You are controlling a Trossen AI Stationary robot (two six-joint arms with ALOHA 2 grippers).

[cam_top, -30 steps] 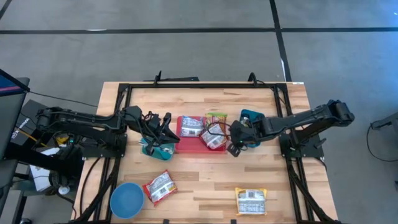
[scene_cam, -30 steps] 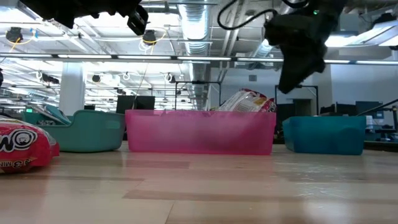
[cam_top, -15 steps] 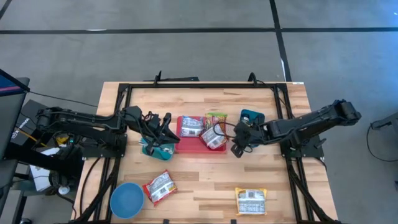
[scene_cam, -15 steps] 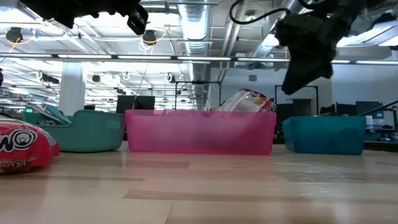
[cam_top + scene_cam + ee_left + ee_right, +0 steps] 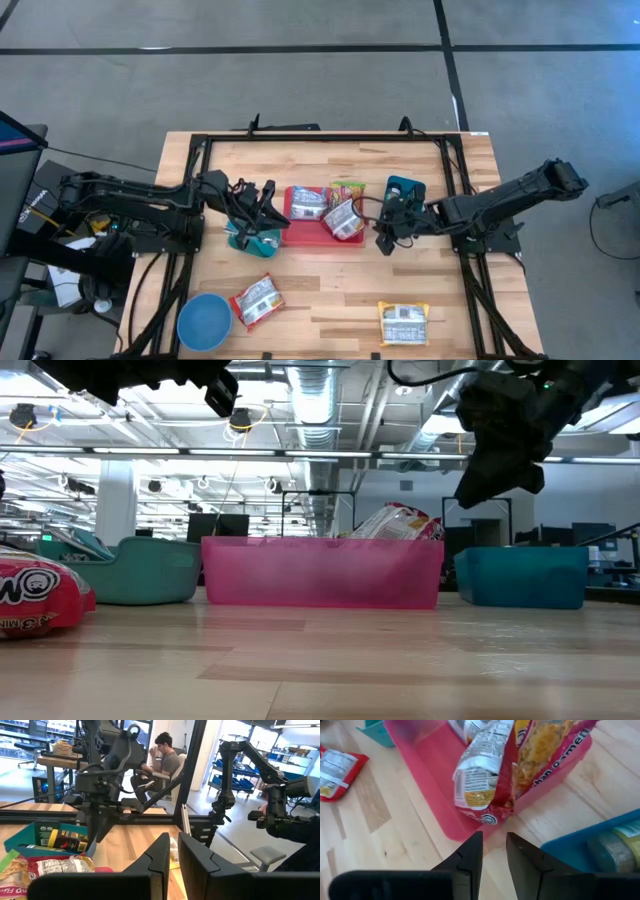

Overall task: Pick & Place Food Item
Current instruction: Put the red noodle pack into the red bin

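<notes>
A pink tray [image 5: 300,232] in the middle of the table holds several food packets. A red-and-white packet [image 5: 343,220] leans at its right end, also in the right wrist view [image 5: 480,780] and sticking above the rim in the low view [image 5: 395,522]. My right gripper [image 5: 384,240] hangs just right of the tray, part open and empty, its fingers [image 5: 470,855] pointing toward the tray's corner. My left gripper [image 5: 262,205] waits shut and empty above a teal tray [image 5: 250,240].
A blue bin [image 5: 405,190] with items stands right behind my right gripper. On the near half of the table lie a red packet [image 5: 257,300], a yellow packet [image 5: 403,322] and a blue bowl [image 5: 204,322]. A person sits beyond the table [image 5: 162,760].
My right gripper has turned a little but stayed just right of the pink tray. The red-and-white packet stays leaning in the tray.
</notes>
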